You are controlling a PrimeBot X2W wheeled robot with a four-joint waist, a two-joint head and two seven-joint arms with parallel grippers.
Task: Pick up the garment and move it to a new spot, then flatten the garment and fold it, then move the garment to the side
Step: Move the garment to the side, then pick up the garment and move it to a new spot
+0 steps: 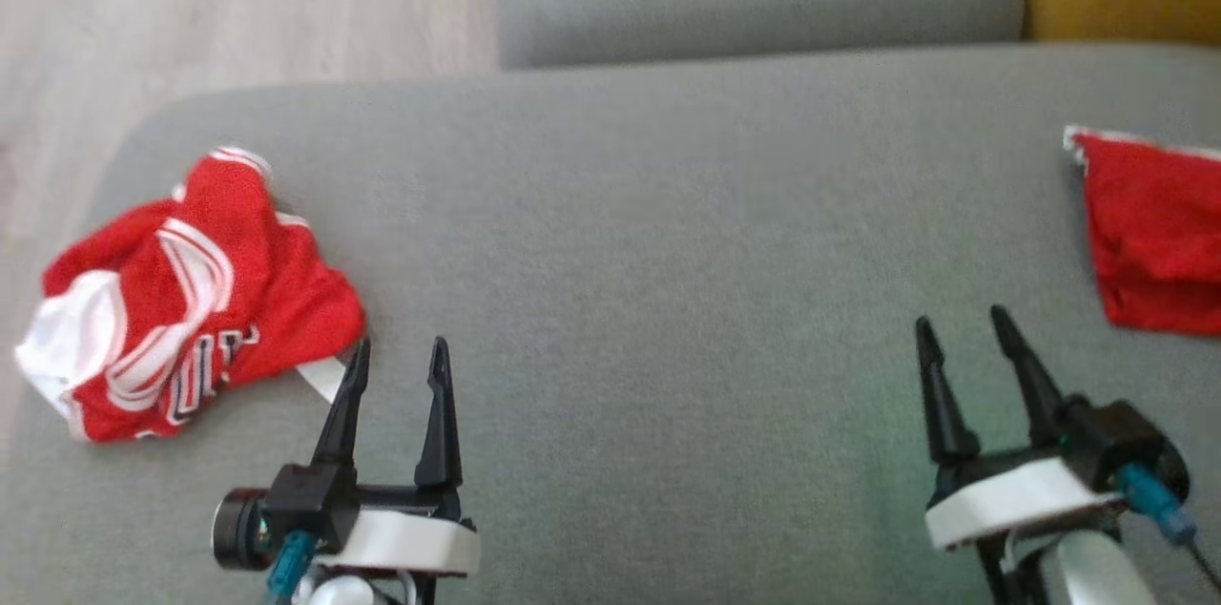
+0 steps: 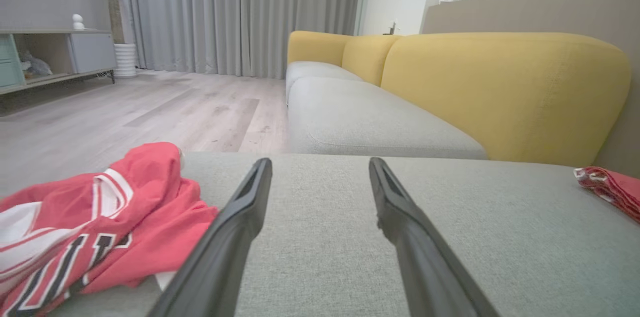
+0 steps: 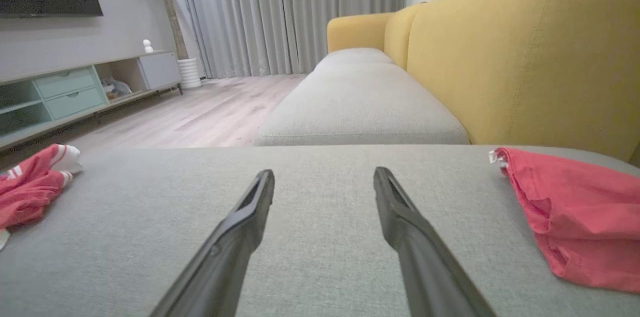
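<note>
We find the left claw (image 1: pixel 400 344) and right claw (image 1: pixel 961 317) wide open and empty; a shallow pinch could drag the crumpled jersey (image 1: pixel 191 300) off the cushion (image 1: pixel 668 252) edge.

Jersey (image 1: pixel 181 300) left on cushion (image 1: pixel 668 252); cloth (image 1: pixel 1154 233) right.

The garment (image 1: pixel 191 290) at 9 o'clock is matt red cloth with white trim, on a seat cushion (image 1: pixel 668 233) of coarse-woven grey fabric. The floor (image 1: pixel 238 4) at 11 o'clock looks like pale smooth wood; the left gripper (image 1: pixel 400 344) and right gripper (image 1: pixel 962 317) look like matt black plastic
</note>
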